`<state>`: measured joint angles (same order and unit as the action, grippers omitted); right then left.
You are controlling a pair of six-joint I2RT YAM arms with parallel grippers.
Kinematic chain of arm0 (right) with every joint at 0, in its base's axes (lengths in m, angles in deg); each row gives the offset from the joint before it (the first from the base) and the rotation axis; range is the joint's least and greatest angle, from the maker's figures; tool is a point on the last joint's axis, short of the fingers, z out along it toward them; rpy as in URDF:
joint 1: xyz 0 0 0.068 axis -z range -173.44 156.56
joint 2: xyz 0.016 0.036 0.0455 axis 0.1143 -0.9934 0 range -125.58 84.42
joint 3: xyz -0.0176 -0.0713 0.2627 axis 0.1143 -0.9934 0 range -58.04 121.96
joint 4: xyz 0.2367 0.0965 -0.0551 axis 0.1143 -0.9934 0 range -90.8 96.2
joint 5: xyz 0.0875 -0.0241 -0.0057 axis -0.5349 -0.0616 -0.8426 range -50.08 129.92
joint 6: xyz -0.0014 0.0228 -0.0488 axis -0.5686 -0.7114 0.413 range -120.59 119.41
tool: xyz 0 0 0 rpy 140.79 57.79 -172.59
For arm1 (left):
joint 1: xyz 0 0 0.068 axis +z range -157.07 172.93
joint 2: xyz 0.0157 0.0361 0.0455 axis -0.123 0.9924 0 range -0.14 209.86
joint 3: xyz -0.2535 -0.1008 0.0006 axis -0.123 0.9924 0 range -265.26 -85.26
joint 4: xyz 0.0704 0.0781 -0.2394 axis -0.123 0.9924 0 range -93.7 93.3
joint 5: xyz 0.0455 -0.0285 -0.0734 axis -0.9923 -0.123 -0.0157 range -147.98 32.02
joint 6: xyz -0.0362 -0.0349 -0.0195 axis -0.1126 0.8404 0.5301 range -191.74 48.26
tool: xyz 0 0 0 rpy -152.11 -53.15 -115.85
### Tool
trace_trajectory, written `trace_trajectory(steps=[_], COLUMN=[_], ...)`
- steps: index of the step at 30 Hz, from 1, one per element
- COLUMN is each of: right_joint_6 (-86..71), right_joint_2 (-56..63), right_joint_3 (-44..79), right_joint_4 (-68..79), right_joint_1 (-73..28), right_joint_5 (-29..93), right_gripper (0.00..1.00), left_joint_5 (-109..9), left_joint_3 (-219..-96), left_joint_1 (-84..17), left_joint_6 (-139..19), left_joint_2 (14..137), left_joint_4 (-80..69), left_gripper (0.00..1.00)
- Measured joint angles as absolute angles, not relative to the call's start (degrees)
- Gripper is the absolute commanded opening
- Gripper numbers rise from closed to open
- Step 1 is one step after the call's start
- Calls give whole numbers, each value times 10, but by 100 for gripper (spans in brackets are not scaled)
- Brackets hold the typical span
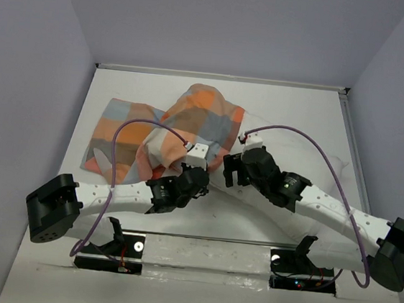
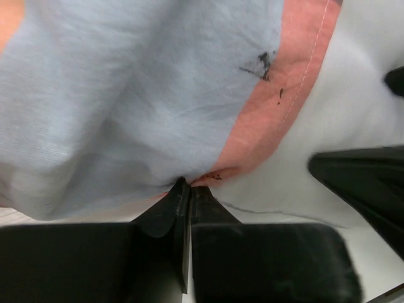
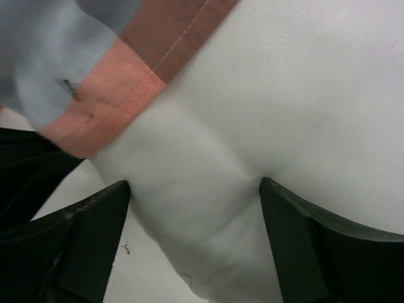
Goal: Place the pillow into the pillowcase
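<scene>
Poking out of the checked orange, blue and grey fabric pillowcase (image 1: 191, 121) on the desk (image 1: 293, 110), the puffy plain white pillow (image 3: 252, 95) sits between spread right fingers (image 3: 95, 227); left fingers (image 2: 165, 214) pinch the case's hem.

Pillowcase (image 1: 183, 124) on table (image 1: 293, 110) covers pillow's (image 3: 284, 95) left end — L gripper (image 2: 183, 189) at hem, R gripper (image 3: 194, 184) astride pillow, just to the rt.

Left fingers (image 2: 169, 211) together, right fingers (image 3: 85, 243) apart.
</scene>
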<state>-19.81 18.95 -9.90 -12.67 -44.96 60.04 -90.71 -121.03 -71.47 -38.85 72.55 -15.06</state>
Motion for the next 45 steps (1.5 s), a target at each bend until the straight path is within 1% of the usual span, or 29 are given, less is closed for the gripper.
trace_trajectory(steps=[1,2,3,5,6,10,13,19,23,25,28,30,33,35,38,41,43,45], right_joint_6=[-197,-198,-197,-197,-199,-215,-234,-277,-275,-274,-286,-307,-339,-354,-355,-340,-322,-291], right_joint_2=[172,151,133,99,89,98,120,181,250,257,206,144,84,72,92,130,157,159], right_joint_3=[-99,-97,-96,-93,-92,-94,-94,-94,-112,-117,-117,-124,-150,-166,-176,-166,-137,-63], right_joint_4=[-127,-126,-126,-120,-111,-65,-29,38,91,107,150,193,255,278,275,240,189,98], right_joint_1=[-451,-452,-453,-454,-454,-454,-452,-447,-447,-447,-450,-449,-449,-449,-450,-456,-471,-503], right_joint_5=[612,625,630,633,628,597,598,652,696,708,726,729,712,695,655,620,594,577], right_gripper=[69,47,30,2,0,0,0,0,0,0,0,0,0,0,0,0,0,0], left_joint_5=[-910,-911,-910,-907,-902,-871,-840,-781,-741,-724,-697,-685,-683,-685,-702,-732,-751,-766], left_joint_3=[-1213,-1216,-1218,-1222,-1223,-1223,-1223,-1223,-1235,-1258,-1302,-1307,-1276,-1239,-1194,-1189,-1199,-1233], left_joint_1=[-715,-715,-715,-715,-715,-715,-715,-714,-706,-704,-704,-704,-703,-703,-703,-704,-704,-707], left_joint_6=[-391,-395,-396,-400,-401,-404,-407,-412,-413,-418,-427,-427,-416,-403,-384,-378,-381,-389], left_joint_2=[725,725,725,725,725,710,686,642,652,670,702,701,671,642,586,517,472,446], left_joint_4=[-150,-150,-149,-147,-146,-137,-137,-165,-208,-214,-217,-225,-236,-236,-219,-186,-160,-124], left_gripper=[0,0,0,0,0,0,0,0,0,0,0,0,0,0,0,0,0,0])
